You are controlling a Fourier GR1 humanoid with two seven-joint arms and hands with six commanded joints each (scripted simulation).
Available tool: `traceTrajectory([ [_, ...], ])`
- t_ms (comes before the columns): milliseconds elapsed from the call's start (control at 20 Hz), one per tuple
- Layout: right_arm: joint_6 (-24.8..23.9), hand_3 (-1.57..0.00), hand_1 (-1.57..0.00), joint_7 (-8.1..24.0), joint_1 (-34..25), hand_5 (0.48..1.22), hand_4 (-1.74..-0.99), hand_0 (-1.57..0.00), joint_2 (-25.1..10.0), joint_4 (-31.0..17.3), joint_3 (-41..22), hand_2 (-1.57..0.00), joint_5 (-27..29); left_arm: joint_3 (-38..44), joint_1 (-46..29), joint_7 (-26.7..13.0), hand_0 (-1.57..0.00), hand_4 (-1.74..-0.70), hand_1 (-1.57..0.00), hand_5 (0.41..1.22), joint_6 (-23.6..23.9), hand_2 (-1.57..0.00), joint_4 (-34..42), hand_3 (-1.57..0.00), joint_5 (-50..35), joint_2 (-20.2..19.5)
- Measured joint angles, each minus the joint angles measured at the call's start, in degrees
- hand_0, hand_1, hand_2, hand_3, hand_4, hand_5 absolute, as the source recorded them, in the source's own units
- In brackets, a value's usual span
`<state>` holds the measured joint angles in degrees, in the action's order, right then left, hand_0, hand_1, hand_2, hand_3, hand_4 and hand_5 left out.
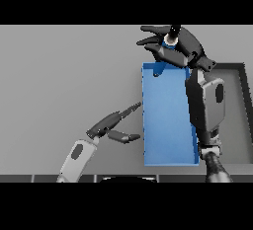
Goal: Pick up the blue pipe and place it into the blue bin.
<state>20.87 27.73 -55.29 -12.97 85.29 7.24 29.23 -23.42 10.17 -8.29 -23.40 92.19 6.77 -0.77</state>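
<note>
The right hand [170, 44] is up past the far end of the blue bin [165, 120], fingers curled round the blue pipe [170, 46], mostly hidden in that grip. The left hand [111, 125] hangs relaxed beside the bin, fingers straight. No readable writing shows anywhere.

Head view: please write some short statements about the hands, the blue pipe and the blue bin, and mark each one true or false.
1. The right hand is curled round the small blue pipe. True.
2. The blue pipe lies on the floor of the blue rectangular bin. False: the hand holds it at the bin's far edge.
3. The left hand is shut on the bin. False: its fingers are straight and hold nothing.
4. The right arm reaches along the bin's right side. True.
</note>
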Motion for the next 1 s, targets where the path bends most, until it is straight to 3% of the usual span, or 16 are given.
traceTrajectory([
  [150, 0.6, -1.57, -1.57, -0.2, 3.8, 1.221, -1.499, -1.57, -0.7, -2.4, 0.7, -1.57, -4.5, 0.0, 0.3, 0.4, 0.00, -0.94, 0.00, 0.467, 0.2, 0.00, -1.0, 0.00, 0.4, 0.3],
  [300, 0.5, -1.57, -1.57, 1.3, 6.8, 1.221, -1.499, -1.57, -1.6, -4.4, 1.9, -1.57, -7.6, -0.3, -0.2, 2.9, 0.00, -0.94, 0.00, 0.462, 0.6, 0.00, -0.7, 0.00, 1.0, 0.2],
  [450, 0.2, -1.57, -1.57, 3.8, 10.9, 1.221, -1.500, -1.57, -1.8, -4.4, 1.6, -1.57, -11.1, 0.3, 0.9, 2.4, 0.00, -0.93, 0.00, 0.460, 1.2, 0.00, -2.5, 0.00, 1.7, 0.4],
  [700, -3.4, -1.57, -1.57, 7.2, 18.5, 1.221, -1.500, -1.57, -0.6, -4.1, 0.5, -1.57, -17.1, 0.3, 0.4, 4.2, 0.00, -0.93, 0.00, 0.466, 1.4, 0.00, -1.8, 0.00, 2.1, -0.2],
  [900, -7.5, -1.57, -1.57, 7.2, 20.9, 1.221, -1.497, -1.57, -2.2, -9.5, -2.2, -1.57, -17.3, 0.2, 1.0, 4.1, 0.00, -0.92, 0.00, 0.476, 1.7, 0.00, -2.0, 0.00, 2.7, -0.1],
  [1000, -8.7, -1.01, -1.57, 7.2, 22.3, 1.221, -1.585, -1.57, -3.9, -11.8, -5.1, -1.57, -15.1, 0.1, 1.0, 4.6, 0.00, -0.92, 0.00, 0.480, 2.0, 0.00, -2.5, 0.00, 3.0, 0.0],
])
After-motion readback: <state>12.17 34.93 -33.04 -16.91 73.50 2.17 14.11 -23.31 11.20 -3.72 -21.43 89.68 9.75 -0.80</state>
